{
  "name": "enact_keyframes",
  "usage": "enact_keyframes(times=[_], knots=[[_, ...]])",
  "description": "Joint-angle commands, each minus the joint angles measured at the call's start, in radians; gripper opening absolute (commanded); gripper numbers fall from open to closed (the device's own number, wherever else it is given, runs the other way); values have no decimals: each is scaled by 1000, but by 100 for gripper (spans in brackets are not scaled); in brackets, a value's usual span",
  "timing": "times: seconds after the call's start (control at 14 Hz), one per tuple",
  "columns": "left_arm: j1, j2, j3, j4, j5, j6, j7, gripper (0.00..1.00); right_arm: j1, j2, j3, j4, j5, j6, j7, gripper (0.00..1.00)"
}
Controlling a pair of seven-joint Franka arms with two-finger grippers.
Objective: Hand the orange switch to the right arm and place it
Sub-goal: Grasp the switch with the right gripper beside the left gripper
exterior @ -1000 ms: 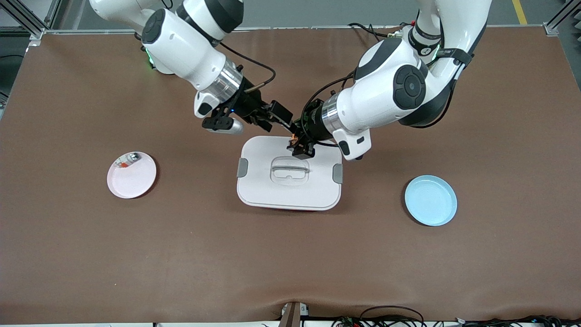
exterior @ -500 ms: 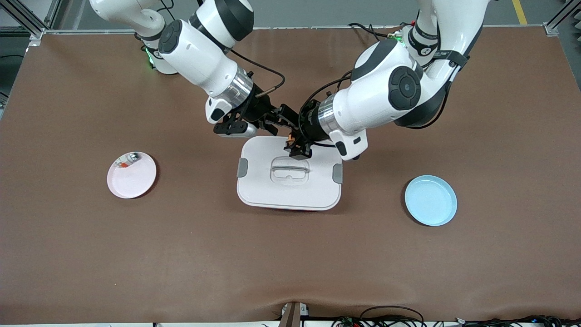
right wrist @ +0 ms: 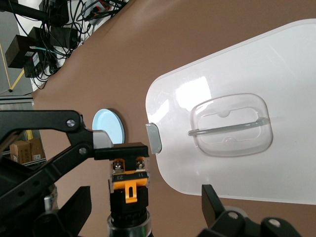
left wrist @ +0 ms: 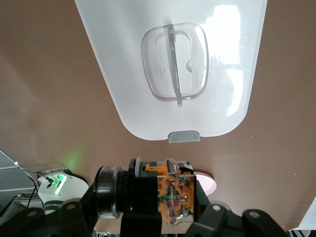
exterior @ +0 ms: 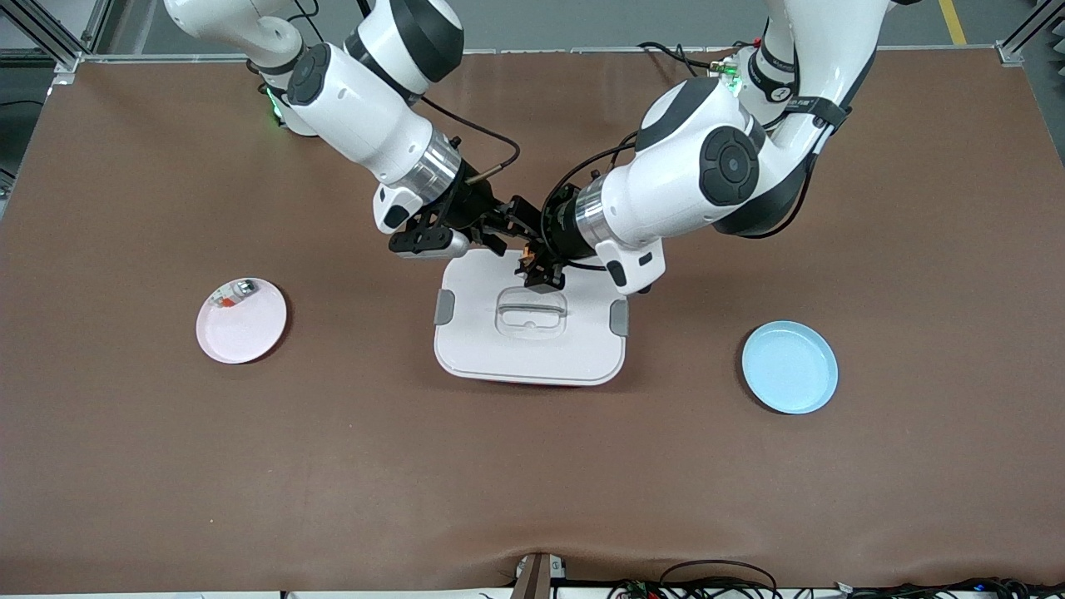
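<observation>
The orange switch [exterior: 530,252] is a small black part with an orange end. My left gripper [exterior: 537,270] is shut on it and holds it in the air over the edge of the white lidded box [exterior: 499,349] nearest the robots. In the left wrist view the switch [left wrist: 170,195] sits clamped between the jaws of my left gripper [left wrist: 148,197]. My right gripper [exterior: 514,220] is open beside it. In the right wrist view the switch [right wrist: 129,187] stands between my right gripper's [right wrist: 143,205] spread fingers [right wrist: 213,203], which do not touch it.
The box has a clear handle [exterior: 531,312] and grey latches. A pink plate [exterior: 241,333] with a small pale part [exterior: 237,291] lies toward the right arm's end. A blue plate [exterior: 789,367] lies toward the left arm's end.
My right gripper has moved down slightly, and its open fingers flank the switch. My left gripper has shifted slightly toward the right arm, still holding the switch.
</observation>
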Motion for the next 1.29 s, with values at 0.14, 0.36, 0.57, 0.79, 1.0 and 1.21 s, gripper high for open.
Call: enact_keyframes(times=[0.14, 0.36, 0.57, 0.79, 1.0, 1.21], knots=[[-18, 9, -8, 33, -32, 1, 12, 0, 0, 37, 6, 36, 23, 2, -25, 49], [-10, 9, -8, 33, -67, -5, 42, 0, 3, 44, 6, 38, 23, 1, -27, 25], [-7, 9, -7, 31, -98, -7, 64, 0, -3, 44, 6, 41, 23, 1, -28, 3], [-7, 9, -7, 31, -99, -7, 62, 0, 3, 44, 6, 41, 23, 1, -28, 0], [-7, 9, -7, 31, -102, -7, 62, 81, 3, 44, 6, 47, 23, 1, -28, 0], [-7, 4, -5, 33, -101, -7, 66, 100, 3, 44, 6, 47, 23, -1, -27, 0]])
